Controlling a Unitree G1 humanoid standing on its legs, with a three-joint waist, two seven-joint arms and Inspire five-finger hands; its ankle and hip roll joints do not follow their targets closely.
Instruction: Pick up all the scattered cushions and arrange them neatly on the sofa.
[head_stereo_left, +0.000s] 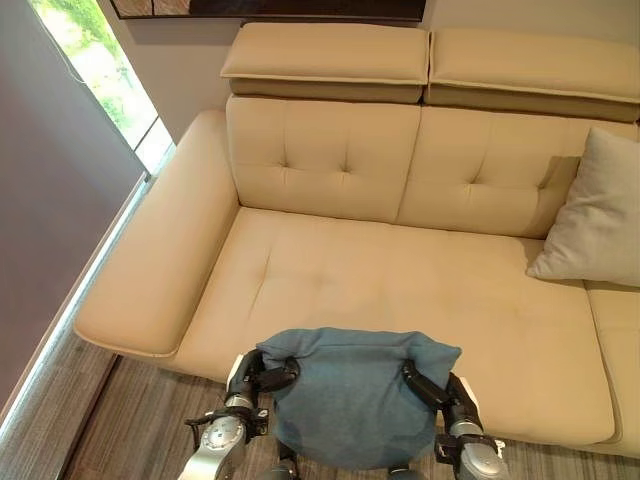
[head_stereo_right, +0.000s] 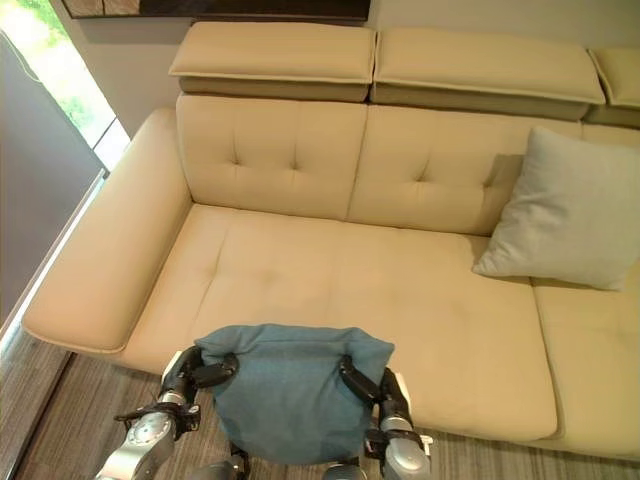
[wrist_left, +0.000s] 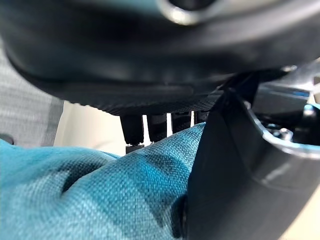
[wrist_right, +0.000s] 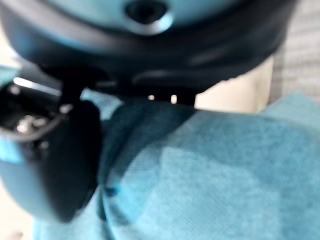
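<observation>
I've got the blue cushion (head_stereo_left: 350, 400) up in both hands, low in the middle of the frame, just in front of the sofa's (head_stereo_left: 400, 290) front edge. Its top edge sits over the seat a bit, and the rest hangs down over the wood floor (head_stereo_left: 120, 420) at the bottom.

L hand (head_stereo_left: 262, 375) is on the cushion's left top corner. Its dark fingers are curled round the cloth there, clamped on. In the L wrist view I see the thumb (wrist_left: 235, 170) pressed on the blue cloth (wrist_left: 100, 195) and the fingertips (wrist_left: 132, 135) poking past the far side of it.

R hand (head_stereo_left: 432, 385) is on the right top corner, and it's pinching the cloth the same way. In the R wrist view the thumb (wrist_right: 55, 170) lies on the blue cloth (wrist_right: 210, 175), w/ the cushion squeezed under the palm.

The sofa is tan and takes up most of the frame. The big seat in the middle has nothing on it. The wide armrest (head_stereo_left: 160, 260) runs down the left side. 2 headrests sit at the top.

1 light grey cushion (head_stereo_right: 575, 210) is at the right edge of the frame. It stands on the seat, leaning back on the sofa's backrest, well apart from the blue 1.

A window (head_stereo_left: 100, 70) w/ a grey blind (head_stereo_left: 50, 200) is in the upper left.
</observation>
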